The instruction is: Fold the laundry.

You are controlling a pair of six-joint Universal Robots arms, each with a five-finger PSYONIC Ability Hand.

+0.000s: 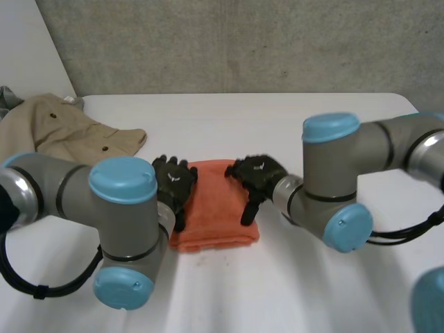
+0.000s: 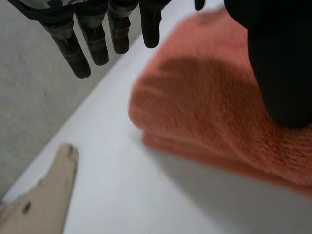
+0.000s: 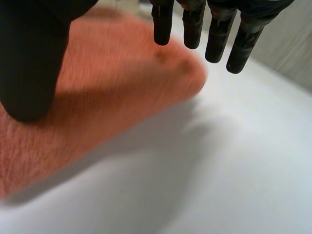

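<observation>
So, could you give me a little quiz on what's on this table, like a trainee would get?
1. True or false: the orange towel is spread out flat in a single layer.
2. What lies at the far left of the white table? A) a beige buttoned garment B) a blue sock C) a green cap
3. Fill in: the left hand and the right hand, one at each side edge of the towel, both have their fingers ____ (straight or curled).

Key: 1. False, the towel is folded, with layers showing at its edge. 2. A. 3. Straight.
</observation>
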